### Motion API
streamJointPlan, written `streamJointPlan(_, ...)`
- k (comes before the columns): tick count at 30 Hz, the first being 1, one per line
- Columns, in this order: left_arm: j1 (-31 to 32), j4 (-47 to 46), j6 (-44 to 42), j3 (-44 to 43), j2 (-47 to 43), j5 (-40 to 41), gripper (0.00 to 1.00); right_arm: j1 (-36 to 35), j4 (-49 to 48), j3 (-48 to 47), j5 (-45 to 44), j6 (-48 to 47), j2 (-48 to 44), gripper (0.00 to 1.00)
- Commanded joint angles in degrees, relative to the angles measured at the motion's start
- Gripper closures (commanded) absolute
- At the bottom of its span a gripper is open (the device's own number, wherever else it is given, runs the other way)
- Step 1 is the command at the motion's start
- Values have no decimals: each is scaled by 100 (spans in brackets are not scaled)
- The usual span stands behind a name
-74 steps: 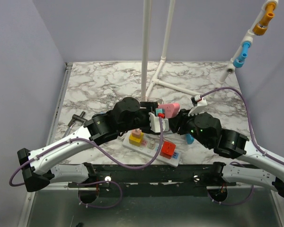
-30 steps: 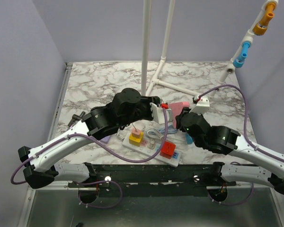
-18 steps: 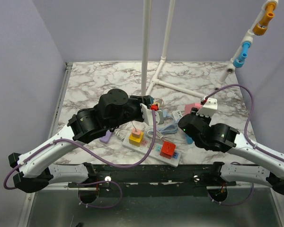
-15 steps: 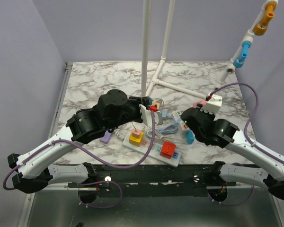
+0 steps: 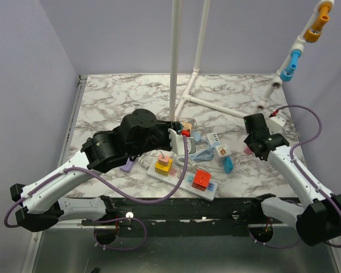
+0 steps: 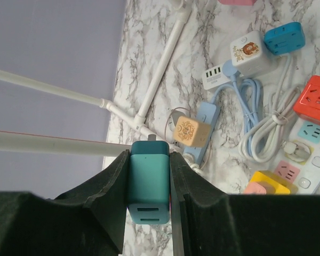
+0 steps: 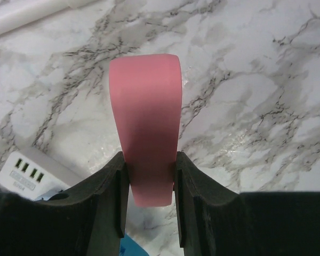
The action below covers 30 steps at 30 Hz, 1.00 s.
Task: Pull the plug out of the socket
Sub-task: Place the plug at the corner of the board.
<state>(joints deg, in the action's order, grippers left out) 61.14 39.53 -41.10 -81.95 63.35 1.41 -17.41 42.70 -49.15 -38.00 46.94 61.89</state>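
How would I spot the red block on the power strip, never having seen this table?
Find the marble table, then the white power strip lying along its near edge. Two coloured blocks sit on it: the red block is toward the right end, the yellow block toward the left.

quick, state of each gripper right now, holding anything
Left gripper: closed on the teal plug.
Right gripper: closed on the pink block.

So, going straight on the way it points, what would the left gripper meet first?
Probably the foot of the white pipe frame, just beyond the teal plug that the left gripper holds; depth is unclear.
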Motion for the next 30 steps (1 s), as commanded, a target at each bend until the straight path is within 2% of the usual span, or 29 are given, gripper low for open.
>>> streamJointPlan(1,53,-35,50,-184,255,-352,100,571,-714,465,881,119,256,99)
streamJointPlan(6,67,-13,109,-157,441,-447,100,1026,-912,810,1053,278,299,88)
streamJointPlan(8,73,-46,159,-179,554,-449,100,1121,-956,924,1090,344,178,72)
streamJointPlan(11,73,-100,237,-317,811,-457,100,1170,-935,1031,1182,423,-83,34)
streamJointPlan(13,73,-133,252,-442,1014,-516,100,1177,-864,1047,1228,431,-228,23)
streamJointPlan(20,111,-380,467,-1203,2128,-861,100,1178,-179,541,1254,361,-759,9)
streamJointPlan(25,126,-548,675,-2048,3195,-1269,100,1173,609,-478,1186,119,-1680,6)
streamJointPlan(30,108,-446,996,-3140,4472,-1675,100,1178,576,-1051,1528,-314,-2705,5)
